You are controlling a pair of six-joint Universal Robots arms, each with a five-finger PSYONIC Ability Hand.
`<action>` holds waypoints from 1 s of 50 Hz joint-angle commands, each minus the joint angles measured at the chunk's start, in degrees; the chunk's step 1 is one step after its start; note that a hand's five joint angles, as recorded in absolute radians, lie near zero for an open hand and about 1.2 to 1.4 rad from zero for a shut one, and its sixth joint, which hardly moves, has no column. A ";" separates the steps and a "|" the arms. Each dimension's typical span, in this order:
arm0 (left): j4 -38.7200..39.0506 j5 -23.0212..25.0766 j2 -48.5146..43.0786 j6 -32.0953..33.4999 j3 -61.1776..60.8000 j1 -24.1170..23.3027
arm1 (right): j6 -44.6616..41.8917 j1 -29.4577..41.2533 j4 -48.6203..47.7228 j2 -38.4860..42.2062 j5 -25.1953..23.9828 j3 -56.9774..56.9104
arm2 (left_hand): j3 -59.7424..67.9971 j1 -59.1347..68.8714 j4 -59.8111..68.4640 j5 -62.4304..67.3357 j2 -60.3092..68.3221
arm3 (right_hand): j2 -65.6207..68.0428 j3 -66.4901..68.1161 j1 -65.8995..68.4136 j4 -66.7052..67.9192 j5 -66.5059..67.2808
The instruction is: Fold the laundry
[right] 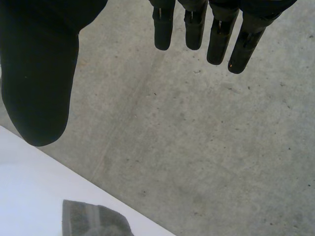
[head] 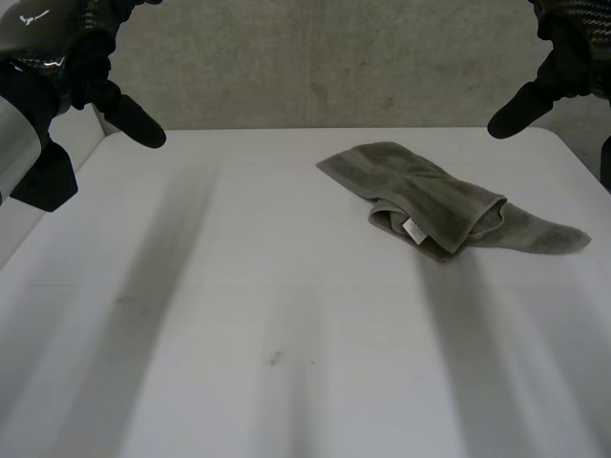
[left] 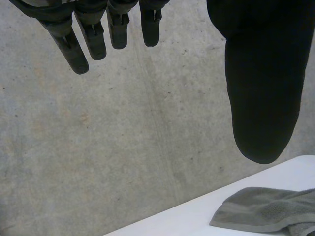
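White table (head: 239,315); grey towel (head: 430,196) crumpled toward two o'clock. Left hand (head: 124,113) at ten, right hand (head: 535,100) at one: fingers straight, wide, empty. Risk: grasping doubled layers near the white label (head: 414,230) probably traps a crooked fold.

I find no text, number or brand that I can read here. The only label I see is a small white tag (head: 413,230) at the near edge of the grey-green towel (head: 401,176) lying on the bench (head: 239,286). Its print is too small for me to read.
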 commanded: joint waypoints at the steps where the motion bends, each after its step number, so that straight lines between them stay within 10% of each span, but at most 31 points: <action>1: 0.09 0.05 -0.37 0.00 -0.03 -0.01 | -1.25 -0.71 -3.03 2.11 -0.11 -0.18 | 0.48 -0.23 0.45 -1.56 0.59 | -2.96 -1.96 -1.98 -3.23 -2.75; 23: 4.92 0.05 -4.14 0.18 -2.67 -0.10 | -18.90 -11.86 -18.38 45.41 -3.80 -12.65 | 0.48 -0.23 0.45 -1.56 0.59 | -2.96 -1.96 -1.98 -3.23 -2.75; 35: 5.01 -0.04 -10.03 0.18 -2.67 -0.18 | -24.98 -13.36 -29.48 61.77 -4.33 -20.21 | 0.48 -0.23 0.45 -1.56 0.59 | 18.42 19.42 19.40 18.16 18.64; 40: 5.27 -0.04 -11.44 0.18 -2.67 -0.27 | -24.80 -13.36 -29.40 63.72 -4.59 -22.68 | 0.48 -0.23 0.45 -1.56 0.59 | 64.22 65.21 65.19 63.95 64.43; 50: 5.27 -0.13 -11.80 0.09 -2.23 -0.01 | -19.02 -12.48 -29.05 46.36 -4.86 -14.09 | 0.48 -0.23 0.45 -1.56 0.59 | 67.04 68.04 68.02 66.77 67.25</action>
